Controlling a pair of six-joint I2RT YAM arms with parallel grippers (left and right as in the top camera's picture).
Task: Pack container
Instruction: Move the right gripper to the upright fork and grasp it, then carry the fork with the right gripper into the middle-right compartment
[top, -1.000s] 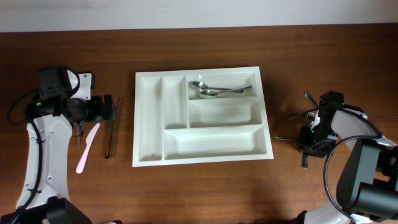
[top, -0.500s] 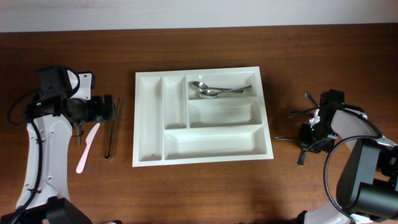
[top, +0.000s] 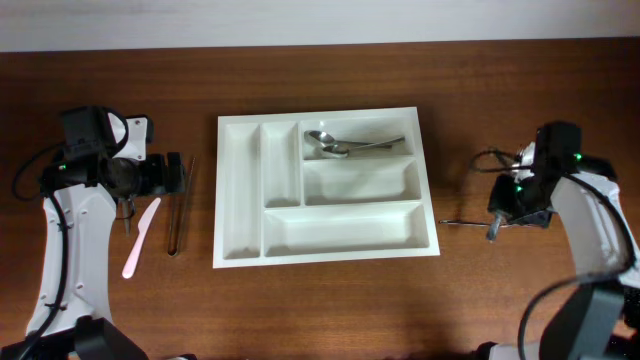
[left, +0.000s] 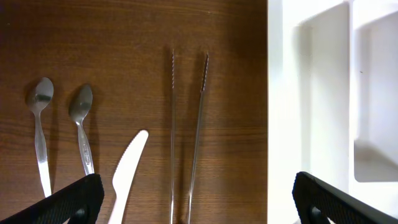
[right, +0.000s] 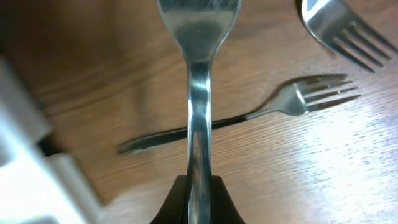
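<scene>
1. Near the robot's edge on the left, a pale plastic knife (top: 138, 240) lies on the counter (top: 120, 320), with slim metal chopsticks (top: 178, 210) just beside it on the side toward the container
2. In the left wrist view two teaspoons (left: 81, 109) lie side by side on the other side of the knife, bowls pointing away from the camera
3. On the right, about as near, the right gripper (top: 500, 212) is clamped tight on the handle of a fork (right: 198, 93), whose tines point away from the fingers
4. A second fork (right: 249, 118) lies flat on the counter and crosses behind the held one in the wrist view; a third fork (right: 339, 31) shows only its tines at the top corner
5. The white container (top: 340, 230) sits flat at the middle of the counter, between the two arms and well apart from the right gripper; its two narrow compartments are on the left and its three wide ones are stacked on the right
6. The left gripper (top: 175, 173) hangs above the chopsticks with its jaws spread wide, holding nothing, just left of the container's edge
7. Farthest back, two spoons (top: 345, 146) rest in the far wide compartment, handles toward the right
</scene>
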